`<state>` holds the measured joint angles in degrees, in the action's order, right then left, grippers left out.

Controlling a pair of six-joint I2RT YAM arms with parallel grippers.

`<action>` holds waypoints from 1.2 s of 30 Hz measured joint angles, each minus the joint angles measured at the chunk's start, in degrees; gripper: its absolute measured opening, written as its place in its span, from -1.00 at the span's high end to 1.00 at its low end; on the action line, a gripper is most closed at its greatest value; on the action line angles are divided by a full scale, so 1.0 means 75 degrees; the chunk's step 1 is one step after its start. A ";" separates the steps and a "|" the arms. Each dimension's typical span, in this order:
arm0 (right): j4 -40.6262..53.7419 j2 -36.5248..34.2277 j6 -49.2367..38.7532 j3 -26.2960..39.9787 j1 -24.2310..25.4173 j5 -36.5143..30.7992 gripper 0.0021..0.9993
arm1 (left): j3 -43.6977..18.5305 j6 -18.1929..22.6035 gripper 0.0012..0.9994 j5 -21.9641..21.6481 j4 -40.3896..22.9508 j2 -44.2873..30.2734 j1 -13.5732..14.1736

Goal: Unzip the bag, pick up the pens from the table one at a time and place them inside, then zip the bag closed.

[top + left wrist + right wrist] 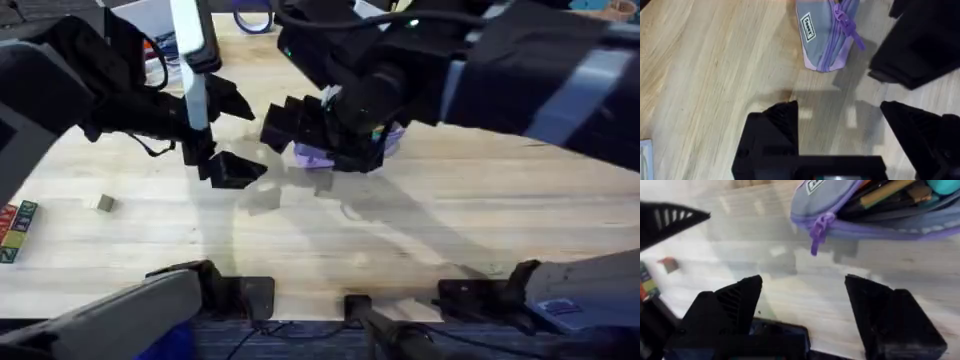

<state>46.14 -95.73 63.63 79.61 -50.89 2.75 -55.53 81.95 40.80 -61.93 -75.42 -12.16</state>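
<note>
The lilac and grey bag (318,156) lies on the table (400,230), partly under my right arm. Its zipper is open, and a yellow pen (887,191) and a teal-green end (942,185) show inside the bag (840,200). The purple zipper pull (819,227) hangs off the near end. My right gripper (805,300) hovers open just above and beside that end, holding nothing. To the left of the bag (825,35), my left gripper (840,125) is open and empty with a gap of bare wood between. From above, the left gripper (245,135) and right gripper (305,135) nearly meet.
Coloured blocks (15,230) sit at the table's left edge, with a small wooden cube (104,203) nearby. A blue ring-shaped item (255,15) and white and orange things (155,35) lie at the far edge. Open wood stretches along the table's near half.
</note>
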 joint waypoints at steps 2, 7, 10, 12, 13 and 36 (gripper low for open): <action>-0.0128 -0.0162 0.0065 0.0000 -0.0010 -0.0096 -0.99 | 0.0000 -0.0002 -0.99 0.0000 0.0001 0.0000 0.0000; -0.0709 -0.0598 0.0133 0.0000 -0.0012 -0.0466 -0.97 | 0.0000 0.0000 -0.99 0.0000 0.0000 0.0000 0.0000; -0.0908 -0.0745 0.0150 0.0000 -0.0012 -0.0700 -0.91 | 0.0000 0.0000 -0.99 0.0000 0.0000 0.0000 0.0000; -0.0951 -0.0779 0.0153 0.0000 -0.0012 -0.0870 -0.86 | 0.0000 0.0001 -0.99 0.0000 0.0001 0.0000 0.0000; -0.0954 -0.0783 0.0153 0.0000 -0.0012 -0.0947 -0.83 | 0.0000 0.0003 -0.99 0.0000 0.0000 0.0000 0.0000; -0.0966 -0.0761 0.0205 0.0000 0.0185 -0.1182 0.94 | 0.0000 0.0003 -0.99 0.0051 0.0003 0.0000 0.0000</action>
<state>38.89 -101.44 65.16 79.61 -49.51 -6.11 -55.53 81.97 41.18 -61.91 -75.42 -12.16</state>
